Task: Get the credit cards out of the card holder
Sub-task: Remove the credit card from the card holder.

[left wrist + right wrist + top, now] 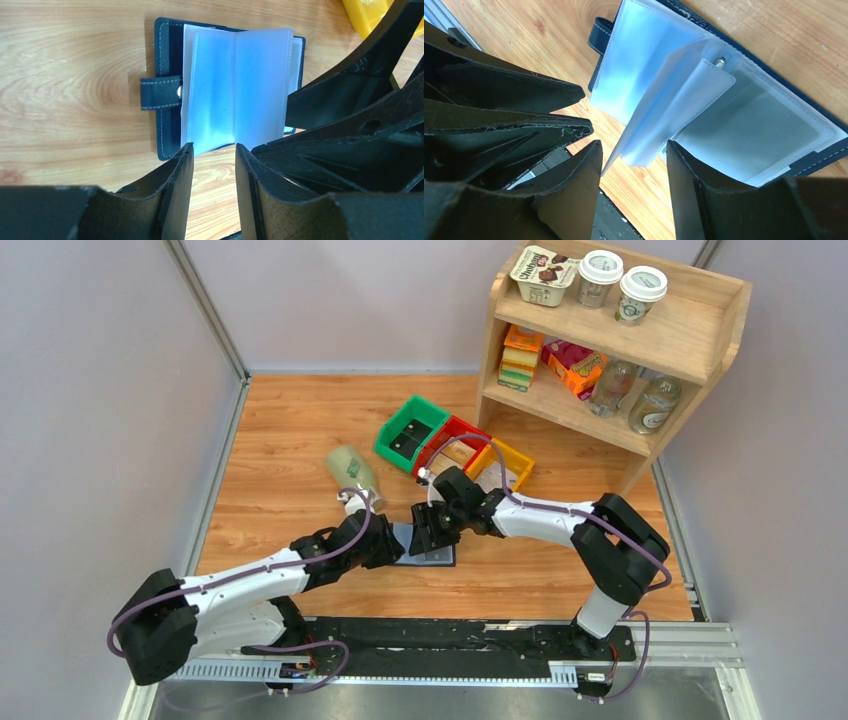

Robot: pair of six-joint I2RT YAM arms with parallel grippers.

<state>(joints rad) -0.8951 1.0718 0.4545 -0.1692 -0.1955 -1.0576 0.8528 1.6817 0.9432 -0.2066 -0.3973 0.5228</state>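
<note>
The card holder (436, 550) lies open on the wooden table, navy with a snap tab (160, 93) and pale blue clear sleeves (235, 90). One sleeve leaf (674, 110) stands up from the spine. The credit cards are hidden; none shows apart from the sleeves. My left gripper (213, 151) is open at the holder's near edge, bare table between its fingers. My right gripper (634, 152) is open at the same edge, just to the right. The raised leaf's lower edge hangs loose between its fingertips, pinched by neither. The two grippers are close together over the holder (769, 125).
Green (410, 430), red (452, 440) and yellow (505, 462) bins sit just behind the holder. A pale bottle (352, 475) lies behind the left arm. A wooden shelf (620, 340) with cups and packets stands at the back right.
</note>
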